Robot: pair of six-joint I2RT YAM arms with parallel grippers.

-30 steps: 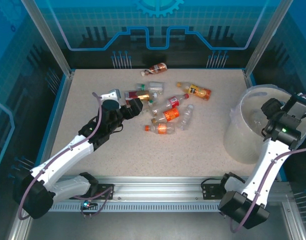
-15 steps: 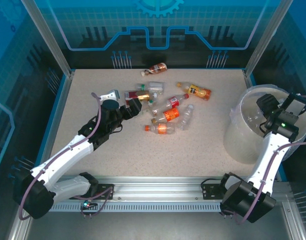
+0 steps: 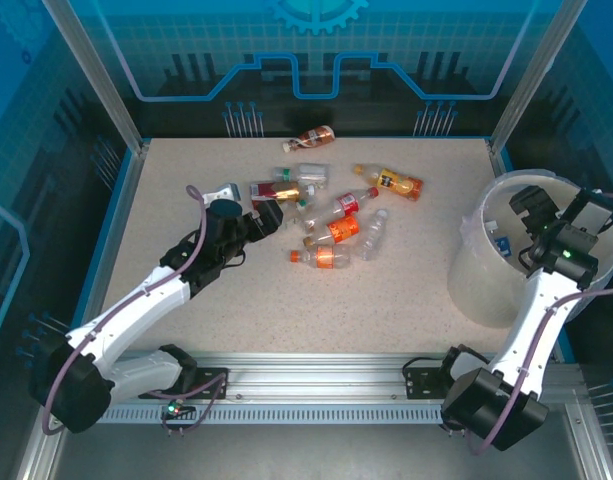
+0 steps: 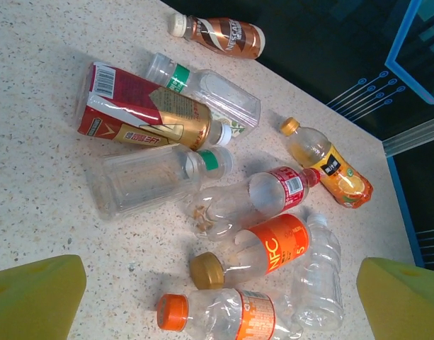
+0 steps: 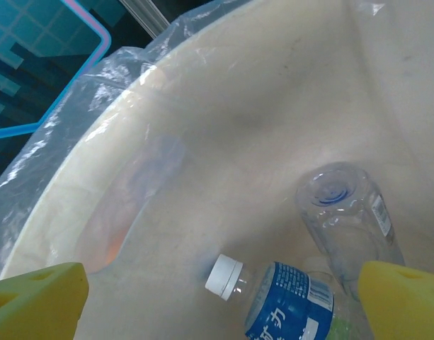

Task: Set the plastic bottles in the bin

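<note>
The blue-labelled bottle [image 5: 291, 306] now lies loose on the smooth cream floor of the bin [image 3: 474, 270], beside a clear ribbed bottle [image 5: 350, 216]. The right end effector [image 3: 528, 206] has spread wide above them and holds nothing, so that one is delivered. The bin stands at the right edge of the speckled surface [image 3: 386, 300]. The remaining plastic bottles [image 3: 331, 232], thin and glossy, lie toward its far edge, with the left end effector [image 3: 267, 215] open and empty beside them.

The left arm [image 3: 136, 300] reaches low from its near-left base, far and rightward, with the left claw [image 3: 269, 213] spread wide. The right arm [image 3: 534, 318] stands steep at the near right, wrist bent over. The right claw [image 3: 524, 203] aims down, its jaws wide apart and empty.
</note>
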